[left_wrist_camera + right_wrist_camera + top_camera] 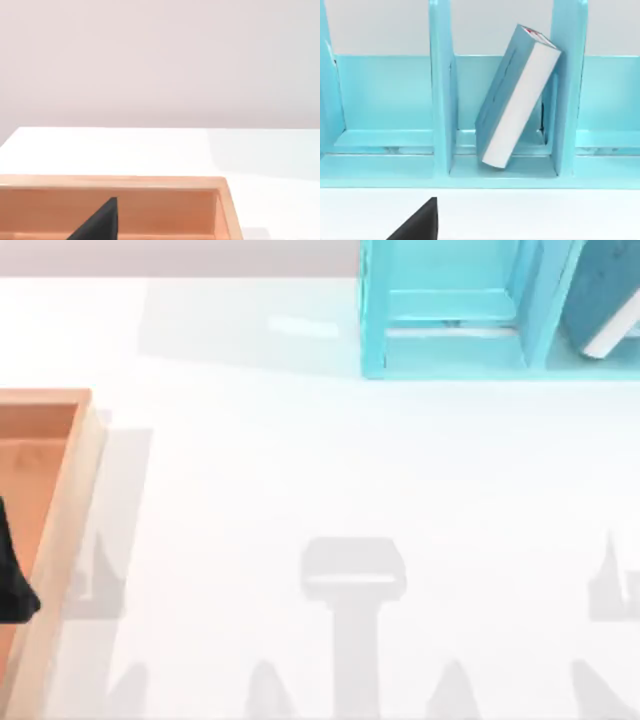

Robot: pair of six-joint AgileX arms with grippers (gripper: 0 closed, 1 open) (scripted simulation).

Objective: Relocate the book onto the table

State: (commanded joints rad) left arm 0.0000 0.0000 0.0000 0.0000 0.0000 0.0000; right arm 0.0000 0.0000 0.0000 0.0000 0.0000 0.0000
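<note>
The book leans tilted inside the light blue shelf unit, upper right of the top view. Whether either gripper's jaws are spread cannot be told. A careless pull could jam the book against the divider or topple it short of the table.

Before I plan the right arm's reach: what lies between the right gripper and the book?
In the right wrist view, a bare strip of the table, then the shelf unit's front lip; the book leans tilted in a compartment behind it.
</note>
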